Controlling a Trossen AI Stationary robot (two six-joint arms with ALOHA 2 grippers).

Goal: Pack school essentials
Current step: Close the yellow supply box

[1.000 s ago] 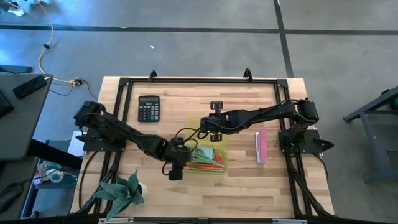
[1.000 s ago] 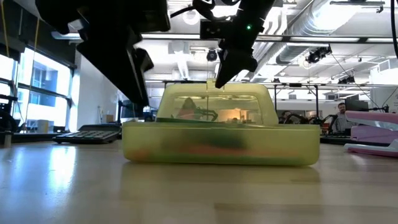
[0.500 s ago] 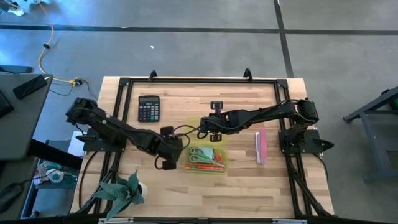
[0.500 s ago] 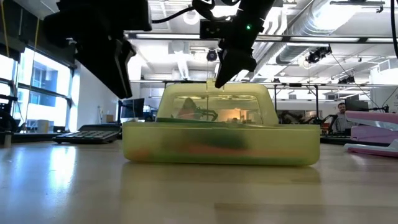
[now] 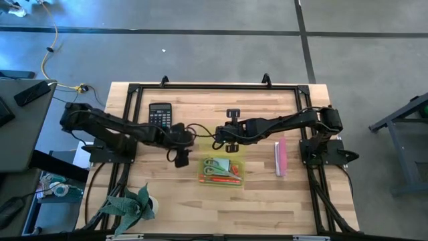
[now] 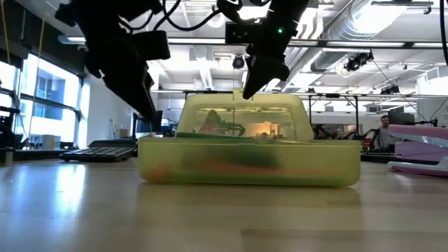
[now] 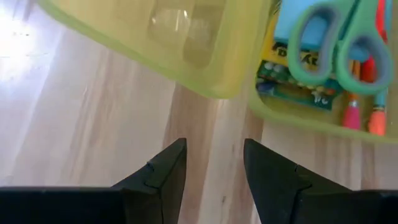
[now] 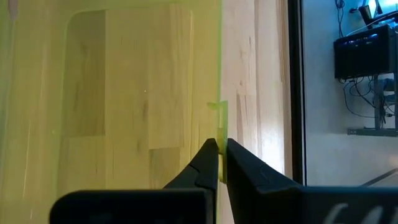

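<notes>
Case [image 5: 223,171], yellow-green, mid-bench [image 5: 267,194]: holds green-handled scissors [image 7: 333,38], orange/red pens [image 7: 373,118], crayon box [image 7: 292,87], sticky-note pad [image 7: 305,28]. Right pincer [image 8: 217,163] clamped on lid [image 8: 137,81] edge, propping it up. Left pincer [image 7: 214,165] empty, narrowly parted, beside case. Step: contents apparently loaded. Next: lower lid squarely to close.

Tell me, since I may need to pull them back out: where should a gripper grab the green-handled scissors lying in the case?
Probably at the green-handled scissors handle loops, coming straight down from above. They lie flat on top of the other items in the open yellow-green case, so the loops are the raised, exposed part. The left gripper is open beside the case and nearer; the right gripper is holding the lid tab.
</notes>
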